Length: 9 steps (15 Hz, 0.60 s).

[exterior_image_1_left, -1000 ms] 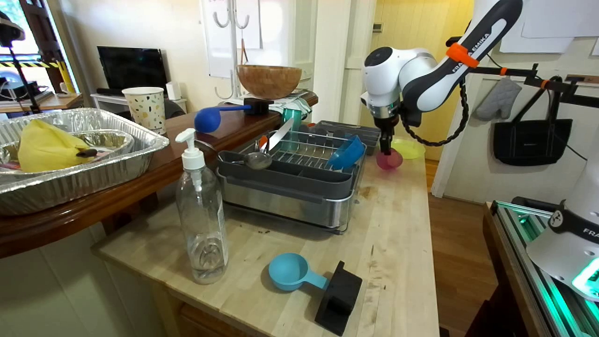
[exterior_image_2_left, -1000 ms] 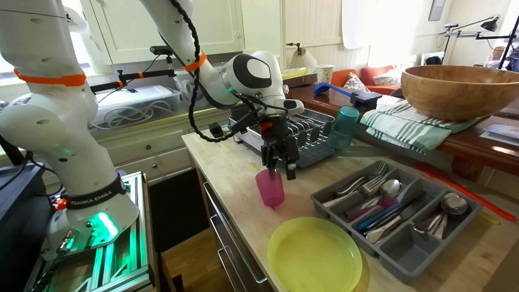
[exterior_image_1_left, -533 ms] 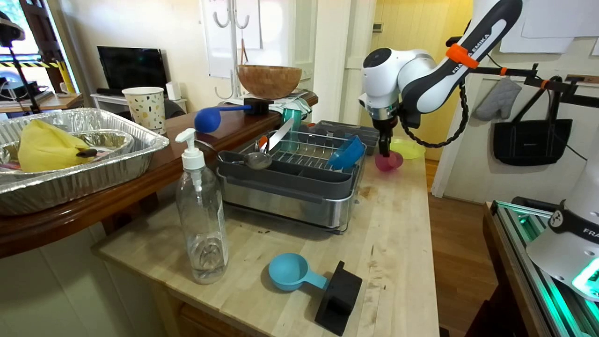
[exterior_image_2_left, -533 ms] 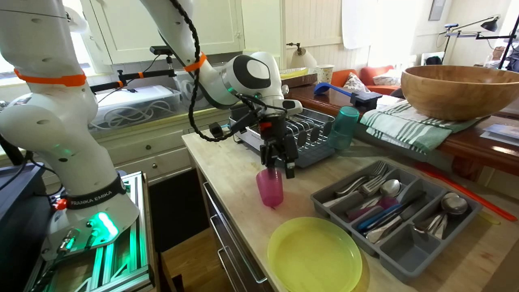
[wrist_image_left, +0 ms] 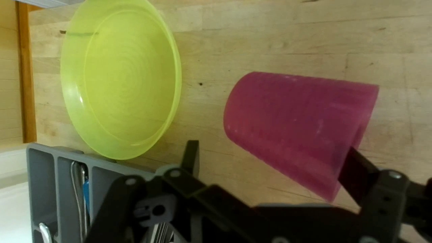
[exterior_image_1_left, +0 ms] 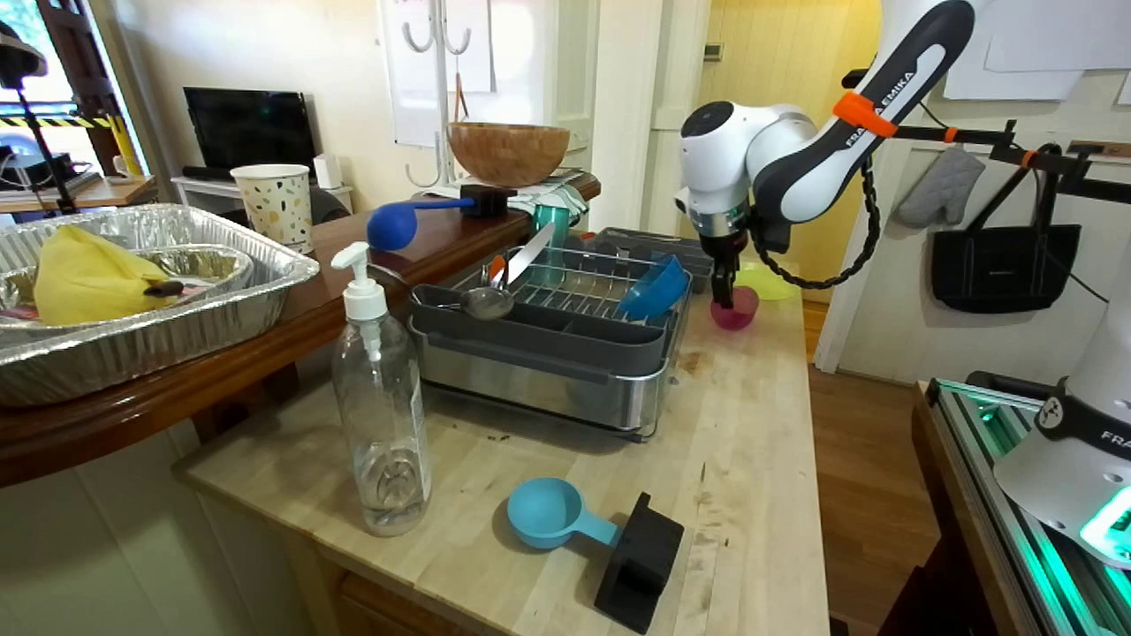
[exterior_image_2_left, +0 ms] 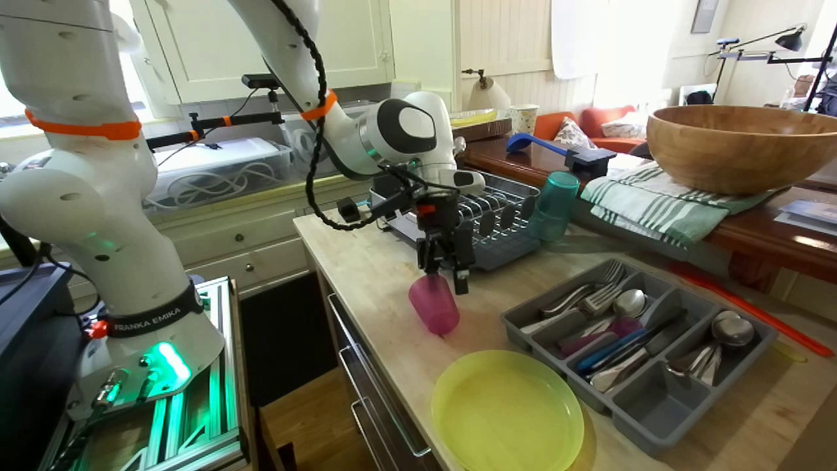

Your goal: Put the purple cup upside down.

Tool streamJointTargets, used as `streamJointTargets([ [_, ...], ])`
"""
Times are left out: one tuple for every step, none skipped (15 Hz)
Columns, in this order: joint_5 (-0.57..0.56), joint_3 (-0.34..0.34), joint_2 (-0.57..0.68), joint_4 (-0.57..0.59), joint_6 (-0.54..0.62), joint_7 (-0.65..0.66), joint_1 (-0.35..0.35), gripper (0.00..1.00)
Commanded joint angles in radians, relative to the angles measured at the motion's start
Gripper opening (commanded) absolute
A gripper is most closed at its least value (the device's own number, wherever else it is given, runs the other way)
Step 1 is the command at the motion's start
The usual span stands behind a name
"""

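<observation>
Jaws gaping, the tool [exterior_image_2_left: 446,279] is likely preparing, near the desk's [exterior_image_2_left: 366,265] robot-side edge, to pinch, then invert, the tipped purple cup [wrist_image_left: 293,130].

Purple cup [exterior_image_2_left: 435,309] tipped more, pincer [exterior_image_2_left: 446,282] lwr.

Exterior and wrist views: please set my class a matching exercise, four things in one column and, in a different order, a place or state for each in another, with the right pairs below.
Things
1. purple cup
2. wooden bowl
3. clear bottle
4. grey tray

Places and states
A. topped with a white pump
B. holding forks and spoons
C. with a gripper finger at its mouth
D. resting on a striped cloth

Pairs: 1-C, 2-D, 3-A, 4-B
</observation>
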Motion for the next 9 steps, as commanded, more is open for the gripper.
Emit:
streamJointTargets([
  [0.078, -0.003, 0.006, -0.007, 0.093, -0.003, -0.002, 1.00],
  [0.110, -0.001, 0.003, -0.012, 0.127, -0.012, -0.003, 1.00],
  [0.135, -0.002, -0.001, -0.017, 0.166, -0.012, -0.003, 1.00],
  [0.156, -0.005, -0.005, -0.020, 0.195, -0.010, -0.001, 1.00],
  [0.179, -0.008, -0.011, -0.025, 0.223, -0.010, -0.001, 1.00],
  [0.196, -0.012, -0.017, -0.029, 0.229, -0.009, 0.000, 1.00],
  [0.215, -0.018, -0.021, -0.036, 0.239, -0.014, -0.002, 1.00],
  [0.233, -0.023, -0.030, -0.043, 0.238, -0.015, -0.002, 1.00],
  [0.262, -0.024, -0.042, -0.052, 0.229, -0.021, -0.003, 1.00],
])
